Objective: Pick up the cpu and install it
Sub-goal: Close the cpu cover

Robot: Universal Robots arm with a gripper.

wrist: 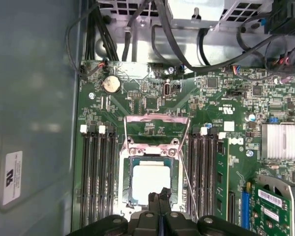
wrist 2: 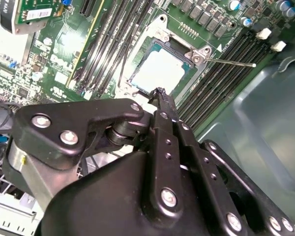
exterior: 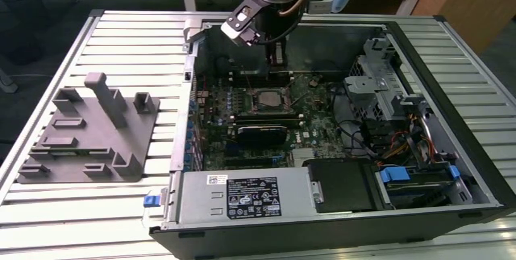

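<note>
A closed, empty gripper (wrist: 160, 196) hovers just over one edge of the cpu (wrist: 150, 181), which lies flat in the open socket (wrist: 124, 172) on the motherboard (wrist: 137, 98). The motherboard sits inside a computer case (exterior: 322, 236) on the slatted table (exterior: 121, 36). The square chip has a bright silver-white lid and a thin dark rim. It looks light, rigid, slick and probably delicate underneath, so it is best pinched by opposite side edges.

Even daylight; strong glare whitens the cpu (wrist: 147, 179).
</note>
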